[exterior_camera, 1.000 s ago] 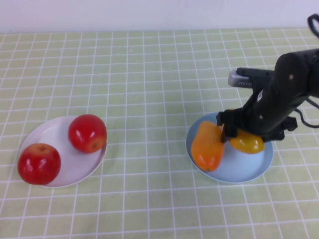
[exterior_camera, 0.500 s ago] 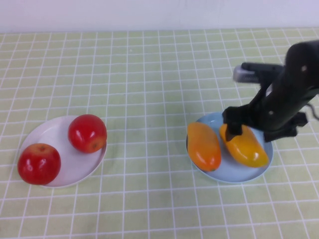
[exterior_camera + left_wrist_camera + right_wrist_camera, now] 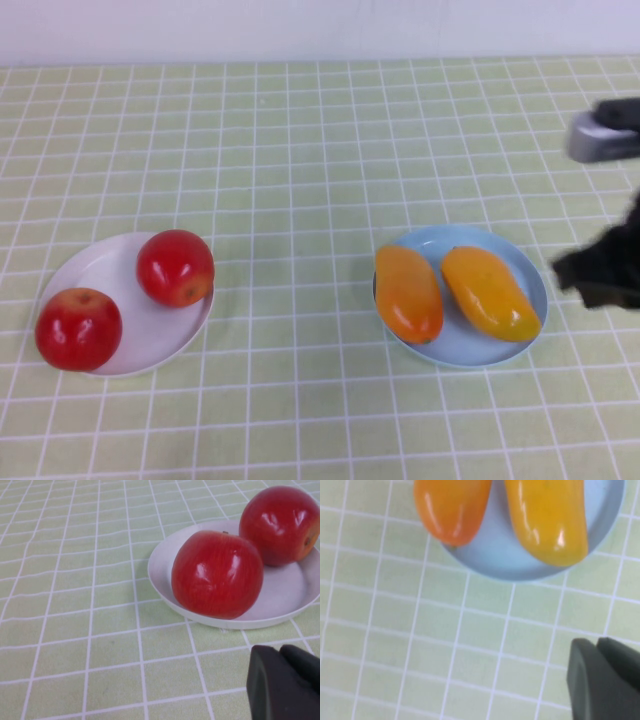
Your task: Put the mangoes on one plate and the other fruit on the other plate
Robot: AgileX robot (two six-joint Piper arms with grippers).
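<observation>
Two orange-yellow mangoes (image 3: 408, 293) (image 3: 491, 293) lie side by side on the light blue plate (image 3: 457, 338); the right wrist view shows both mangoes (image 3: 451, 505) (image 3: 547, 515) on the blue plate (image 3: 500, 555). Two red apples (image 3: 175, 267) (image 3: 78, 328) rest on the white plate (image 3: 105, 265), seen close in the left wrist view as apples (image 3: 217, 572) (image 3: 279, 522) on that plate (image 3: 285, 592). My right gripper (image 3: 600, 280) (image 3: 600, 650) hangs shut and empty, just right of the blue plate. My left gripper (image 3: 280, 652) is shut, a short way off the white plate, and is outside the high view.
A green checked cloth (image 3: 300, 150) covers the table. A white wall runs along the far edge. The right arm's grey wrist part (image 3: 600, 140) shows at the right border.
The right arm has pulled back to the right, off the blue plate. The second mango now lies free beside the first. The apples have not moved.
</observation>
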